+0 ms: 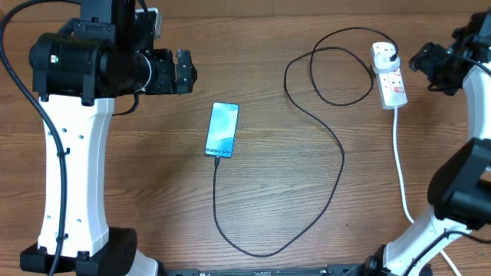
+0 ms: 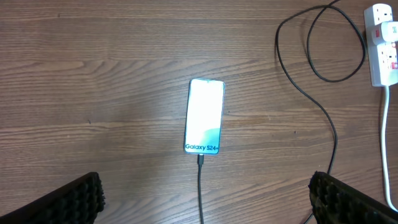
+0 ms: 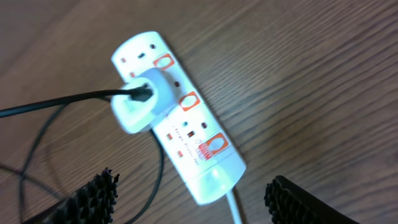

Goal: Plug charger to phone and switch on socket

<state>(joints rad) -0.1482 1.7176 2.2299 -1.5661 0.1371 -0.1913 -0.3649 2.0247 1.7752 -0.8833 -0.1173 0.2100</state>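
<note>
While the phone (image 1: 222,129) lies on the bench (image 1: 138,176), charger (image 1: 337,165) plugged into its lower end, the left pincer (image 1: 186,70) gapes empty nearby — the right pincer (image 1: 423,67), also released, hovers over the socket (image 1: 390,75)

From overhead you look straight down on the whole worktop (image 1: 138,153), from well above it. Your left wrist view also faces almost straight down from high up, centred on the phone (image 2: 204,116) — with the socket (image 2: 384,43) clipped at its right edge. Your right wrist view sits close above that socket, which lies slantwise across the frame. All three views share the socket; the phone shows only overhead and on the left wrist.
</note>
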